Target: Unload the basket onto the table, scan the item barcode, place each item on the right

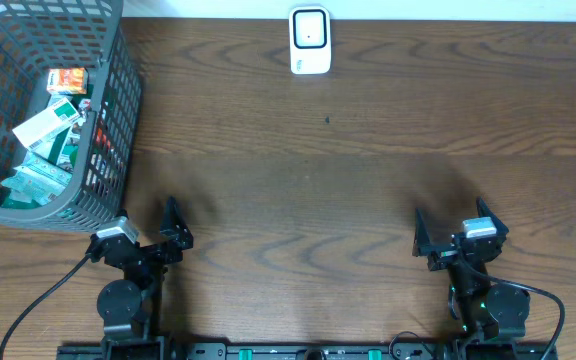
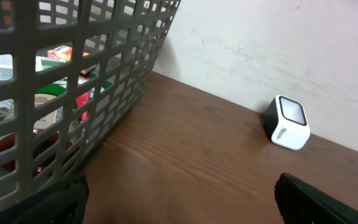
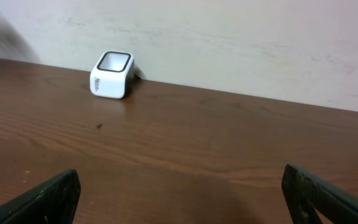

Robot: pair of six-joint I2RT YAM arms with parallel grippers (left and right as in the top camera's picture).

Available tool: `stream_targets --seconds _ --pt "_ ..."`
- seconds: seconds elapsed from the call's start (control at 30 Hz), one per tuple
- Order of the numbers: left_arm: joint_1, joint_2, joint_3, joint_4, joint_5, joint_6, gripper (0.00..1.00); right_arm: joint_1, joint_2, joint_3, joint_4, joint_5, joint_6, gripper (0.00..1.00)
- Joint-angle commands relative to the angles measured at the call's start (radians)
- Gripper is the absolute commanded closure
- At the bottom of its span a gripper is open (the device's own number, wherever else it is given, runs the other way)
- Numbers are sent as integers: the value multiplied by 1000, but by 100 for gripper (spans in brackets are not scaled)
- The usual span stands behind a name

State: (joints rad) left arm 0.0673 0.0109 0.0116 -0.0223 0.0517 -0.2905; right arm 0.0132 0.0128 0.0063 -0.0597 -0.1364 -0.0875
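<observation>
At the near edge of a dark wood bench [image 1: 298, 170], two robot arms stood with both pincers spread wide and empty, nothing yet taken up for scanning. The goods to be scanned lay heaped in a grey mesh basket [image 1: 113, 120] at the far left corner. A white-and-green box [image 1: 46, 125] lay on top, its long axis running diagonally from near-left to far-right in the overhead view. An orange packet [image 1: 66, 80] lay beyond it, with more green-printed packs below.

The left pincer [image 1: 148, 228] sat just beside the basket's near right corner, with the box ahead of it and to its left, behind the basket wall. Its wrist camera caught the goods only through the mesh. The right pincer [image 1: 455, 230] stood well apart on the other side of the bench. The left arm therefore looked the natural one to reach in, and it would likely have to rise over the rim to do so.

The small white scanner [image 1: 309, 40] stood at the far edge, near the middle, its window tilted upward, roughly between the two arms. Only a small dark speck [image 1: 328, 120] marked the smooth wood in between, which was backed by a pale wall [image 3: 229, 37], leaving open room to carry a box across.
</observation>
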Motion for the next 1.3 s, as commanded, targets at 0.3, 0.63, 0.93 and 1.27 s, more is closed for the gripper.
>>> stream_targets --seconds 0.3,0.63,0.93,1.27 --pt "-3 -5 -8 -48 -18 10 4 3 1 -1 -4 4 4 1" --pt "-3 -5 -8 -48 -19 10 3 3 1 -1 -4 5 4 1" --pt "-3 -5 -8 -47 -18 10 3 3 1 -1 -4 5 4 1" --pt "-3 -5 -8 -48 -19 10 4 3 1 -1 -4 5 4 1"
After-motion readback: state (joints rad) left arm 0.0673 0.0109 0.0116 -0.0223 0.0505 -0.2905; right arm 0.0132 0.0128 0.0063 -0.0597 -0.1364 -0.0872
